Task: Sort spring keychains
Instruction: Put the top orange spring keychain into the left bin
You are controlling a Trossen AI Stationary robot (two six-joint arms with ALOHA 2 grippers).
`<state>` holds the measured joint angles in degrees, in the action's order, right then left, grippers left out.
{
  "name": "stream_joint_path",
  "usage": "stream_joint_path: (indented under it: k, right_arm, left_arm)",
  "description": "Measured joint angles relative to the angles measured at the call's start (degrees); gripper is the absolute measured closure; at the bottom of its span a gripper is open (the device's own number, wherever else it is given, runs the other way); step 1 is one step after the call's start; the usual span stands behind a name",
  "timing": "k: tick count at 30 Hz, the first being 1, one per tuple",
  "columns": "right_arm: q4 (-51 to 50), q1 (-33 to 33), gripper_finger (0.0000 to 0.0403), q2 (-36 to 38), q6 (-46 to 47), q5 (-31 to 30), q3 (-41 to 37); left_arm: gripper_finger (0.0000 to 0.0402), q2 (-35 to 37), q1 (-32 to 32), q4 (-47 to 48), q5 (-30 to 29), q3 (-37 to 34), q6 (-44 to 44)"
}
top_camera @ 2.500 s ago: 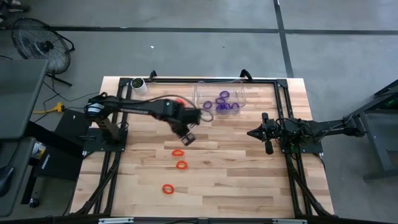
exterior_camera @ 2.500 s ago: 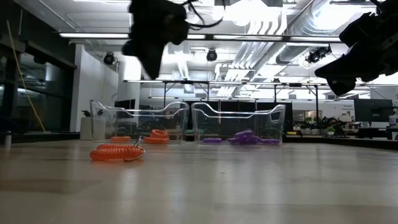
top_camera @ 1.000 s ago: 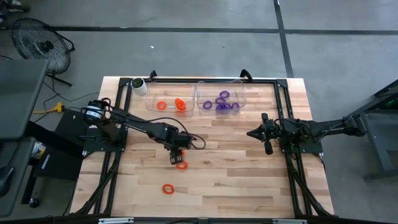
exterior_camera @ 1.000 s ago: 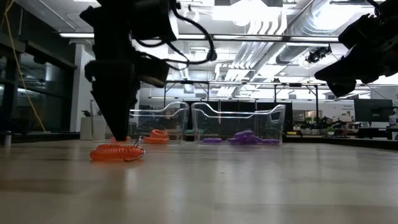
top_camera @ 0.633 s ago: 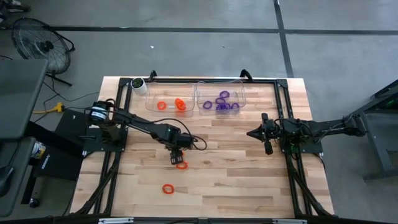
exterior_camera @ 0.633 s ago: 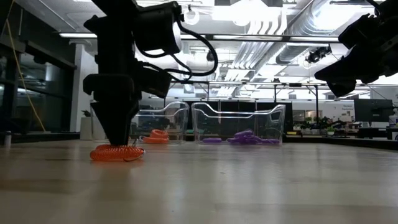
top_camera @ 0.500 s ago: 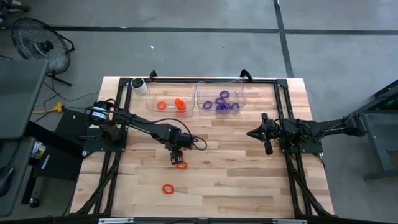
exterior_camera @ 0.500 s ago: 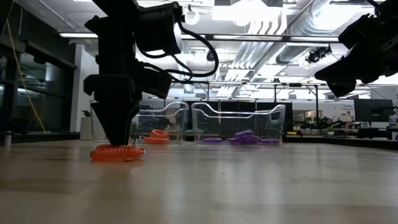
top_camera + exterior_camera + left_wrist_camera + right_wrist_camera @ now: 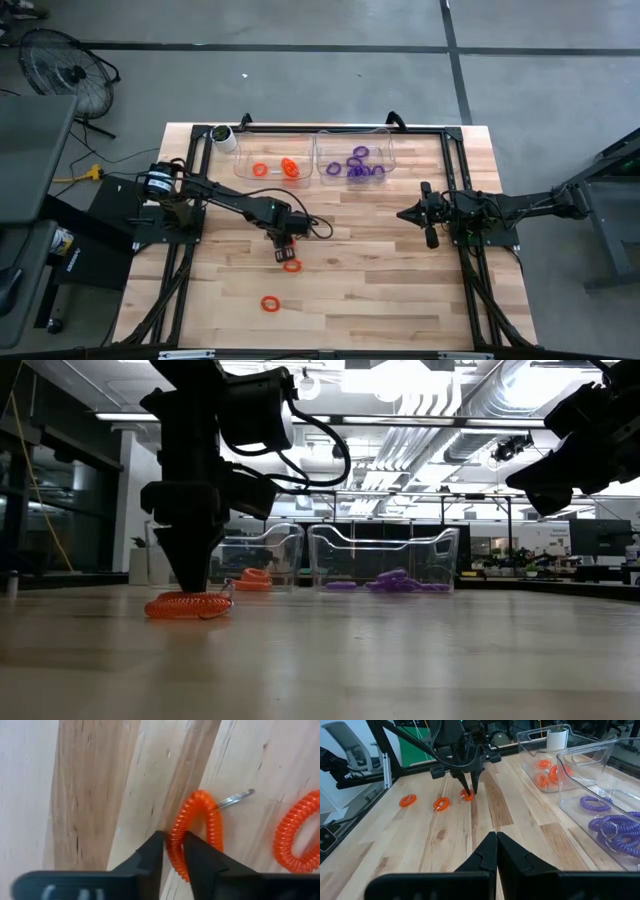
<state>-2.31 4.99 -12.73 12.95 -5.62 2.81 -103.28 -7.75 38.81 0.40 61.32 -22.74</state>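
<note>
While the right gripper (image 9: 404, 214) hangs idle above the right side of the table (image 9: 400, 290) with its fingers pressed together, the left gripper (image 9: 171, 845) is down at the table's middle, pinching 1 side of an orange coil keychain (image 9: 195, 832). In the left wrist view the 2 dark fingertips (image 9: 155, 847) straddle the near arc of the coil, with that strand held in the narrow gap between them. From the low view the coil (image 9: 188, 605) appears to lie flat on the wood, though whether it has begun to lift is hard to say at that angle.

2 more orange keychains lie loose on the table: 1 just beside the gripper (image 9: 291, 265) and 1 nearer the front edge (image 9: 269, 302). At the back edge stand 2 clear bins side by side, the left bin (image 9: 275, 150) holding orange coils and the right bin (image 9: 385, 150) holding purple ones.

To do this step well, I judge the fingers should close firmly on the single strand before any lift, since a springy coil can squirm out of a shallow pinch. A straight rise would keep the dangling loop and its small metal ring (image 9: 235, 799) from snagging the neighbouring coil. The carry should clear the bin wall fully, and the release belongs over the left bin, low enough that the coil does not bounce out.
</note>
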Motion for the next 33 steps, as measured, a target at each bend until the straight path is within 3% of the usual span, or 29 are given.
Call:
stream_joint_path:
  k: [6,17,33]
  right_arm:
    - [-0.01,0.01,0.0402,0.00,0.00,0.01,0.00]
    - [0.01,0.01,0.0402,0.00,0.00,0.00,0.00]
    - [-0.14,0.01,0.0402,-0.72,0.00,0.01,0.01]
  left_arm:
    - [0.0391,-0.02,-0.02,-0.04,0.55,0.00,-0.64]
    - [0.0398,0.59,-0.06,5.21,2.29,4.15,-1.51]
    - [0.0400,11.95,4.66,21.79,-0.57,12.41,-3.84]
